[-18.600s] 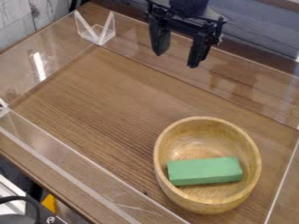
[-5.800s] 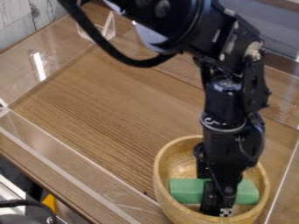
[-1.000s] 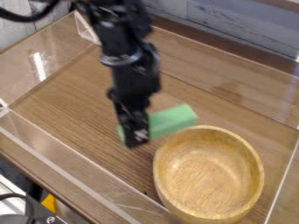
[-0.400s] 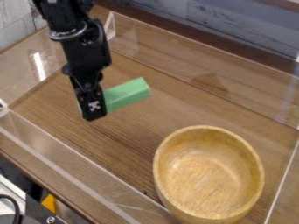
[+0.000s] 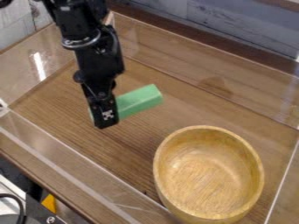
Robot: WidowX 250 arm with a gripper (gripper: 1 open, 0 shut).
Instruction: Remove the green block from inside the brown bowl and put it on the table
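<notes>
The green block (image 5: 142, 99) hangs tilted above the table (image 5: 216, 101), left of centre, with its left end pinched between the black fingers (image 5: 103, 111) of my gripper (image 5: 107, 114). The gripper points down and is shut on the block. The brown bowl (image 5: 211, 171) stands at the front right with nothing inside it, well apart from the gripper. The arm rises from the gripper toward the upper left.
Clear acrylic walls edge the tabletop: a low one along the front left (image 5: 70, 166) and another along the back (image 5: 222, 48). Bare wood lies between the gripper and the bowl and behind the bowl.
The gripper carried the green block leftward, away from the bowl, then came back slightly to the right and lower. The bowl has moved slightly toward the front.
</notes>
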